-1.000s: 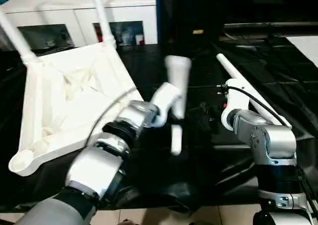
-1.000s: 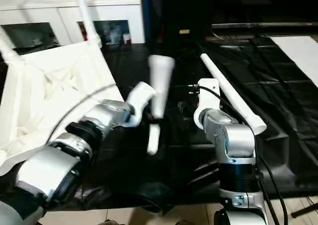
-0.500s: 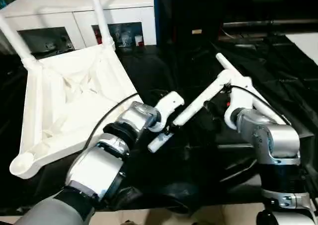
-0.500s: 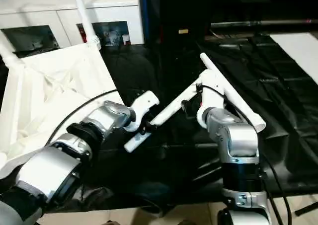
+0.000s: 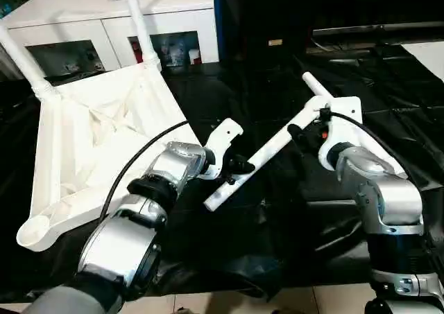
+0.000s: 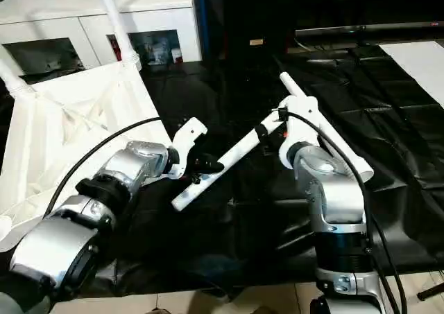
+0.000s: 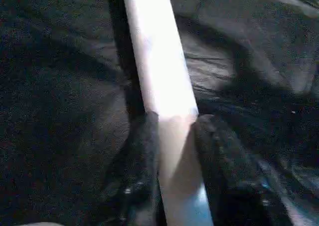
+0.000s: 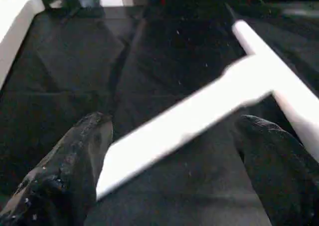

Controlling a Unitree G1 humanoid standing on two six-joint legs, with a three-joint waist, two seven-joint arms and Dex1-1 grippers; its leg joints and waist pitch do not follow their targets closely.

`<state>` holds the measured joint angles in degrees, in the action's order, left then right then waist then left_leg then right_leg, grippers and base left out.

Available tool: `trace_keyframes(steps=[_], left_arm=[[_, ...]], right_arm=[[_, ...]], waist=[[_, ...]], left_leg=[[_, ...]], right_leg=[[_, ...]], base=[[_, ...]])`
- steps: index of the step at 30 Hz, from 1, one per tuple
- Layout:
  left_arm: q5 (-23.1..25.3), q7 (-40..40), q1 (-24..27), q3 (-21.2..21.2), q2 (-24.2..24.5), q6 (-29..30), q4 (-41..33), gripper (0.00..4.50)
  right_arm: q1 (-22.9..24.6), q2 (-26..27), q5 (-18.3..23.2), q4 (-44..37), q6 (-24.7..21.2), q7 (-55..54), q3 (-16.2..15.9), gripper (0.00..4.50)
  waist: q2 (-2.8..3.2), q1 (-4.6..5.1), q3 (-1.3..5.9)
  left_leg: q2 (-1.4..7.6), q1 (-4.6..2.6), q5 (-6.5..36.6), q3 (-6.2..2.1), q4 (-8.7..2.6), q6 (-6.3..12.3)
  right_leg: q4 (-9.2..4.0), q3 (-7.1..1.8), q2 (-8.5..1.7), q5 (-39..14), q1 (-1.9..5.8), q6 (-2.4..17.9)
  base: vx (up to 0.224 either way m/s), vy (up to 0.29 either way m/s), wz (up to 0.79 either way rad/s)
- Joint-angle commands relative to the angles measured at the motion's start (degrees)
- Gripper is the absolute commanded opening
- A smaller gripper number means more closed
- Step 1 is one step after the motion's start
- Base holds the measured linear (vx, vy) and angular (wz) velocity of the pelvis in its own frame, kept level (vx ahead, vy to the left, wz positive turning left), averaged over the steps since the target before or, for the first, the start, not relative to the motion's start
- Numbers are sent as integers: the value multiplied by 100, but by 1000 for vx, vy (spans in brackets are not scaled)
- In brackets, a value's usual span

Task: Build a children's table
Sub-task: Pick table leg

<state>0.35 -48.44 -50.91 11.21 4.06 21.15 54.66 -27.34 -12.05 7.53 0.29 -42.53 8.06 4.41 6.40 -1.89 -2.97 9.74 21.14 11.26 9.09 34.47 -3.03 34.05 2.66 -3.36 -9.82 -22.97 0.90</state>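
Two legs [image 5: 142,30] stand in the upturned table top [image 5: 97,141]. The left gripper [image 5: 236,167] pinches a third leg [image 5: 267,151]; the right gripper [image 8: 169,151] gapes wide around it.

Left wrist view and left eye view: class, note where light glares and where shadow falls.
Left wrist view: the white tapered tube leg glares bright along its upper length and turns dimmer where the left gripper clamps it. Left eye view: the crinkled black plastic sheet shows pale sheen on its folds; the white ribbed tabletop is strongly lit.
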Motion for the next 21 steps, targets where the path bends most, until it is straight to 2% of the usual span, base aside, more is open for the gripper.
trace_keyframes(steps=[1, 2, 3, 4, 8, 9, 10, 11, 15, 16, 21], left_arm=[[305, -9, 273, 314, -19, 250, 109, 111], [305, -9, 273, 314, -19, 250, 109, 99], [443, 27, 328, 472, -34, 232, 112, 99], [495, 10, 368, 544, -34, 251, 83, 83], [563, 15, 486, 667, -19, 388, -111, 78], [521, 30, 512, 638, -25, 470, -167, 78], [486, 37, 525, 612, -32, 521, -196, 106], [456, 55, 537, 581, -39, 553, -227, 114], [497, 167, 613, 582, -52, 576, -325, 130], [524, 185, 636, 611, -47, 544, -324, 158], [572, 222, 738, 654, -33, 567, -404, 158]], right_arm=[[34, -2, -40, -43, 79, 48, -69, 419], [34, -2, -40, -43, 79, 48, -69, 419], [52, -28, -33, -62, 68, 91, -74, 419], [55, -47, -30, -51, 76, 124, -83, 419], [50, -86, -27, 8, 100, 146, -83, 419], [50, -75, -10, 16, 107, 138, -67, 419], [51, -67, -2, 20, 114, 133, -59, 419], [51, -61, -8, 29, 128, 130, -67, 419], [46, -28, -52, 55, 135, 155, -129, 419], [38, -24, -55, 65, 137, 153, -129, 419], [-20, -19, -58, 143, 152, 136, -119, 419]], waist=[[-127, 26, 408], [-116, 21, 401], [-147, 28, 392], [-121, 22, 385], [-128, 40, 358], [-155, 44, 359], [-143, 45, 356], [-156, 43, 357], [-138, 45, 366], [-141, 49, 360], [-141, 54, 357]], left_leg=[[172, -17, 575, -44, -330, 386], [176, -12, 579, -53, -337, 384], [172, -14, 626, -43, -343, 383], [181, -22, 668, -50, -350, 375], [178, -32, 835, -53, -374, 326], [184, -37, 851, -56, -379, 302], [170, -33, 842, -51, -377, 298], [169, -35, 848, -52, -379, 301], [174, -28, 827, -59, -382, 310], [174, -24, 856, -61, -387, 312], [175, -23, 918, -67, -398, 294]], right_leg=[[-449, -214, -401, -1156, 396, 1219], [-446, -214, -405, -1210, 397, 1206], [-475, -211, -398, -1369, 390, 1150], [-485, -214, -405, -1526, 379, 1095], [-536, -203, -404, -2053, 361, 918], [-534, -207, -405, -2149, 357, 886], [-546, -206, -402, -2191, 349, 866], [-551, -206, -404, -2222, 347, 852], [-550, -206, -403, -2163, 338, 843], [-554, -204, -402, -2177, 336, 839], [-564, -205, -410, -2284, 330, 794]], base=[[0, 0, 0], [0, 0, 0], [0, 0, 0], [0, 0, 0], [0, 0, 0], [0, 0, 0], [0, 0, 0], [0, 0, 0], [0, 0, 0], [0, 0, 0], [0, 0, 0]])
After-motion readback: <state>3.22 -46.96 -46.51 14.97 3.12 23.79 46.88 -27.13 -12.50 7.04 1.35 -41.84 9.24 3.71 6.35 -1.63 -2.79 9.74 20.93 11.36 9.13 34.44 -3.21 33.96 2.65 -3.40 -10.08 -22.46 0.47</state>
